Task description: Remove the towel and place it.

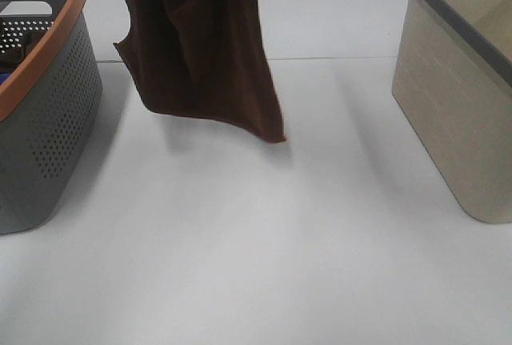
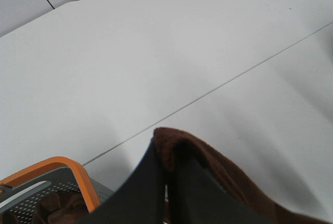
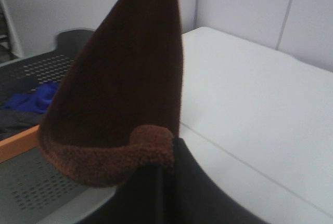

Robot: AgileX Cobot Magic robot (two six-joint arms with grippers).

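The dark brown towel [image 1: 200,49] hangs in folds over the white table [image 1: 264,241], between the two baskets and nearer the left one. Its lowest corner points down to the right, and its upper edge runs out of the top of the exterior view, so neither gripper shows there. In the left wrist view my left gripper [image 2: 166,155] is shut on a rolled edge of the towel [image 2: 213,159]. In the right wrist view my right gripper [image 3: 164,164] is shut on another edge of the towel [image 3: 125,78], which rises in front of the camera.
A grey perforated basket [image 1: 48,113] with an orange rim stands at the left edge; it holds a brown cloth [image 2: 57,208] and a blue cloth [image 3: 31,99]. A beige basket [image 1: 456,97] with a grey rim stands at the right.
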